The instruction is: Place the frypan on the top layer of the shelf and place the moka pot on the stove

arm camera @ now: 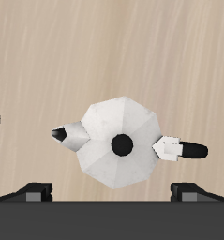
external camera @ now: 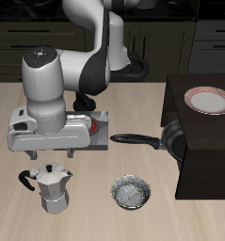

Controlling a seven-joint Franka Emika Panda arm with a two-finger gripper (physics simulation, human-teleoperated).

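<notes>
The silver moka pot (external camera: 53, 188) stands upright on the table near the front edge. In the wrist view the moka pot (arm camera: 121, 142) shows from above, with its black lid knob, spout and black side handle. My gripper (external camera: 52, 153) hangs just above it and slightly farther back, open, its fingertips (arm camera: 34, 191) spread wide with nothing between them. The black frypan (external camera: 172, 141) sits low against the side of the dark shelf (external camera: 206, 151), its long handle pointing toward the stove (external camera: 88, 122). My hand hides most of the stove; part of its red coil shows.
A pink-rimmed plate (external camera: 208, 99) lies on the shelf's flat top. A small speckled silver bowl (external camera: 133, 193) stands on the table between the moka pot and the shelf, near the front edge. Dark kitchen cabinets run behind the table.
</notes>
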